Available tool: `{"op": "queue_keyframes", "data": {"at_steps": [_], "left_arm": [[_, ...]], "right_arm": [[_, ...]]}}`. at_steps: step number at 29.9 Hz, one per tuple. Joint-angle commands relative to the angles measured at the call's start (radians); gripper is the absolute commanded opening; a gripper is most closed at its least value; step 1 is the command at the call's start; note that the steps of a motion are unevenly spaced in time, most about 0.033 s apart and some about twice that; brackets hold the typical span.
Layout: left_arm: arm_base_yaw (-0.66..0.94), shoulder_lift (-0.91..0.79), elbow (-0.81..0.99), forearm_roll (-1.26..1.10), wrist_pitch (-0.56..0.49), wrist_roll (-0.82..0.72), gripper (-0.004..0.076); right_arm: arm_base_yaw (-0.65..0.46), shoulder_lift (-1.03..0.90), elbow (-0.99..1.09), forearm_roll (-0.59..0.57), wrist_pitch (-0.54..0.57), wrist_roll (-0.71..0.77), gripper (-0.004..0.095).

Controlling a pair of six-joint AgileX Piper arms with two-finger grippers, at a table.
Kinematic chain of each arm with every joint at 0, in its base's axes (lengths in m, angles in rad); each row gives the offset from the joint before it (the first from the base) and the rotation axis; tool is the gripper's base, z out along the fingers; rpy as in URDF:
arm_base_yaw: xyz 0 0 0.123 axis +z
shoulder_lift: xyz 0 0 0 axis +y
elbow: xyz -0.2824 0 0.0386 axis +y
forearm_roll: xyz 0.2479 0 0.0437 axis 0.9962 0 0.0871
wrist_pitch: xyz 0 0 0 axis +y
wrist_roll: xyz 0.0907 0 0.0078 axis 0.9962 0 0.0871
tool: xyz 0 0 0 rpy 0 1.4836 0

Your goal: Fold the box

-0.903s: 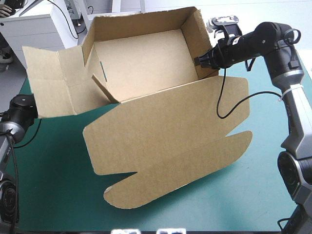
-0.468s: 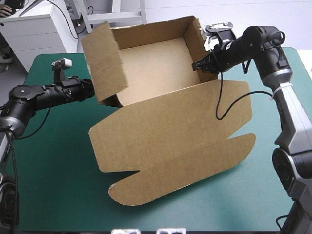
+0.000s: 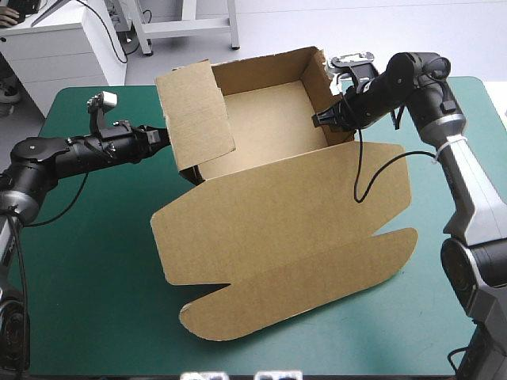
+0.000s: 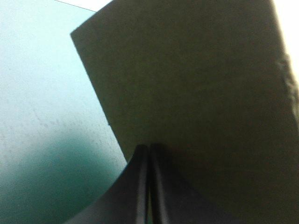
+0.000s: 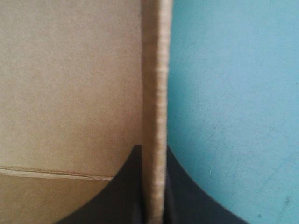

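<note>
Brown board, cut and creased, is seen as a half-raised box (image 3: 269,214) on the far middle of the teal-green worktop (image 3: 95,261), with its lid (image 3: 301,261) lying flat toward the near edge. The right wall (image 3: 318,83) is clamped at its top edge by the right tool (image 5: 153,151), whose black fingers are drawn in on the board with the sheet between them. The left tool (image 3: 161,134) is closed to a single point with nothing held, and is set against the outer face of the left side flap (image 3: 196,119), which stands raised and turned toward the box's inside.

The board is judged light, stiff across its panels and willing to bend only at its scored creases. It can be expected to spring back when released, and to slide on the cover if pushed without a counter-hold. Hold is best taken on a free edge near a crease, the thin edge pinched between the fingers, or pressure laid flat on a panel's face. A hard pinch at mid-panel could kink it, and the whole box could be tipped, being so light.
</note>
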Motion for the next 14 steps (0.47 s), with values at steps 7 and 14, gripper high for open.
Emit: {"op": "queue_keyframes", "data": {"at_steps": [7,14], "left_arm": [[-0.004,-0.043,-0.031,-0.155,0.067,-0.005,-0.0008],[-0.004,-0.043,-0.031,-0.151,0.09,0.03,0.0155]], "right_arm": [[-0.001,-0.046,-0.026,0.014,-0.018,0.003,-0.0016],[-0.001,-0.046,-0.026,0.014,-0.018,0.0,-0.0016]]}}
